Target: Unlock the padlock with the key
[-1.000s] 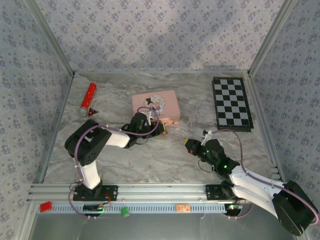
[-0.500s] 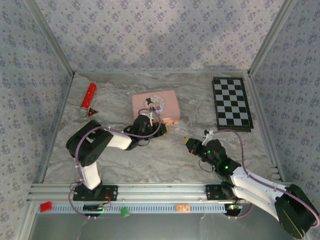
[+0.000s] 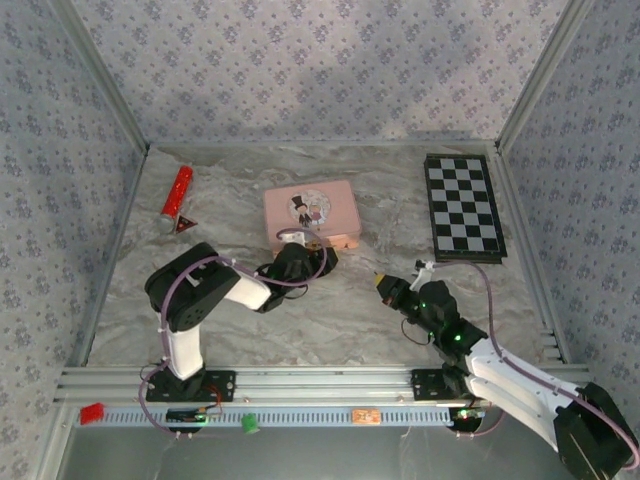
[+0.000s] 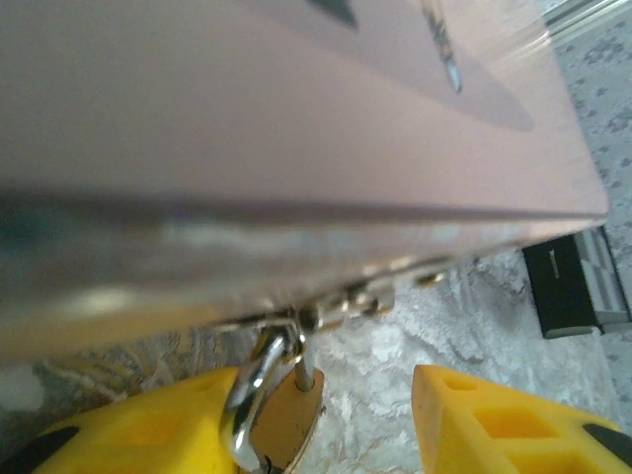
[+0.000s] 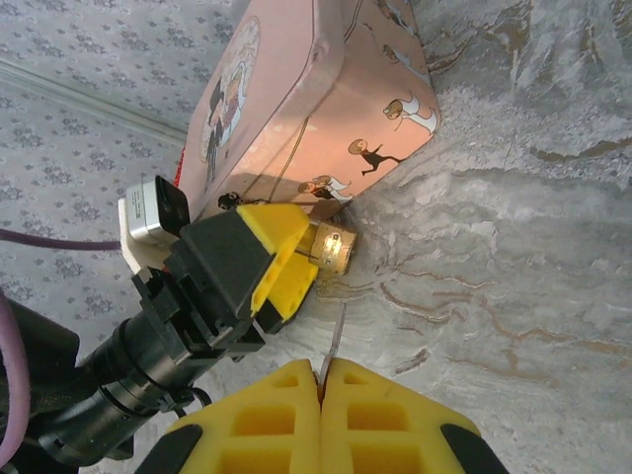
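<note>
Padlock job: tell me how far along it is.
Done: the right gripper is shut on the key. In hand: the left gripper, open, flanks the padlock, which hangs with its shackle closed on the pink tin. Left: the key tip is short of the padlock, so inserting and turning remain.

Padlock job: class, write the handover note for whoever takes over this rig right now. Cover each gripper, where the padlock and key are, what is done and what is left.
Left gripper: open, fingers on either side of the padlock, not clamped on it.
Right gripper: shut on the key, blade pointing toward the padlock with a gap between them.
Padlock: hangs by its shackle from the clasp on the near side of the pink tin.
Done: key is in hand and both arms are at the tin.
Left: steady the padlock, insert the key, turn it, free the shackle.
</note>
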Robot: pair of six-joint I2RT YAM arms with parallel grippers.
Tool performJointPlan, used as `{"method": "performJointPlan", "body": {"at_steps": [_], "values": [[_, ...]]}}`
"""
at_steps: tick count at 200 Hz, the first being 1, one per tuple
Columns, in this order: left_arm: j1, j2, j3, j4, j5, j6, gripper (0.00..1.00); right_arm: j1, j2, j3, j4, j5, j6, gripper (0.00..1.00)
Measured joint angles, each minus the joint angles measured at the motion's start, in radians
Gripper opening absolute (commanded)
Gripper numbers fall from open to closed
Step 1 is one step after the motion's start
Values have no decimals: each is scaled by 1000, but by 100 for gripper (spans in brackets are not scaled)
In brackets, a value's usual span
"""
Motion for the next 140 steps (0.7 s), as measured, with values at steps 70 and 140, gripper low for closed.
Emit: {"method": "performJointPlan", "body": {"at_steps": [70, 140], "values": [[-37, -11, 88, -186, -51, 11, 52, -23, -14, -8, -14, -3, 4, 0], [-35, 33, 130, -195, -59, 23, 36, -33, -14, -8, -14, -19, 8, 0]]}}
